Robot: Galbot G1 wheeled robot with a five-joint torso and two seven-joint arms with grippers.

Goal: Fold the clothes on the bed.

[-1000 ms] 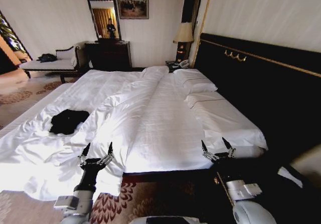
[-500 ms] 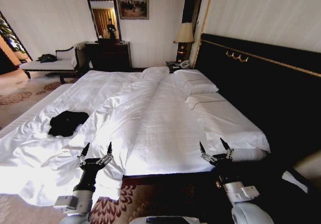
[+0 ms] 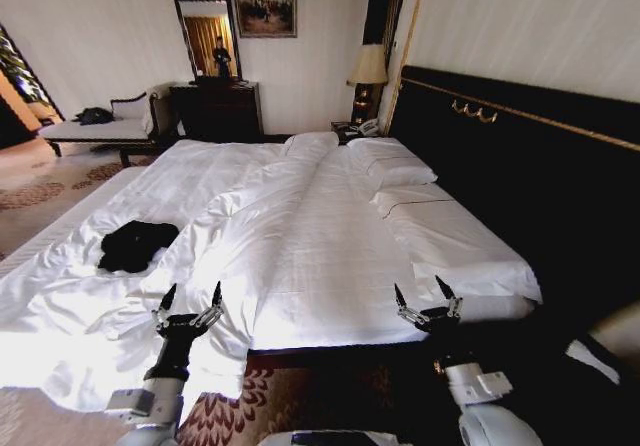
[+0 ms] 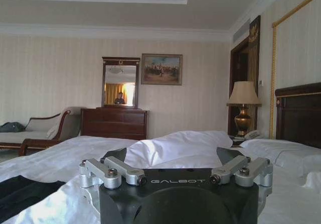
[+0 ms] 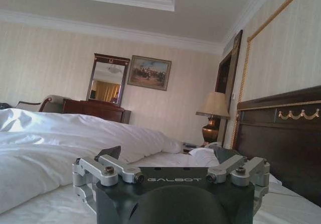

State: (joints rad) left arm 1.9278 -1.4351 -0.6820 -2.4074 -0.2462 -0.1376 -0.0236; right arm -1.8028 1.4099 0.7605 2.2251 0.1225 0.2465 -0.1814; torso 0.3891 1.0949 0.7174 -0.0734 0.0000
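Black T-shirt (image 3: 137,244), crumpled far left on the bed (image 3: 330,256), looks soft and limp; I'd pinch its hem. Left gripper (image 3: 188,304) and right gripper (image 3: 427,299) hover near, both spread, empty.

- The T-shirt (image 3: 135,244) is lying crumpled, its chest lettering too small to make out.
- The bed (image 3: 300,256) is running off the head view's left edge.
- In the left wrist view, the left edge is cutting off part of the T-shirt (image 4: 25,194).
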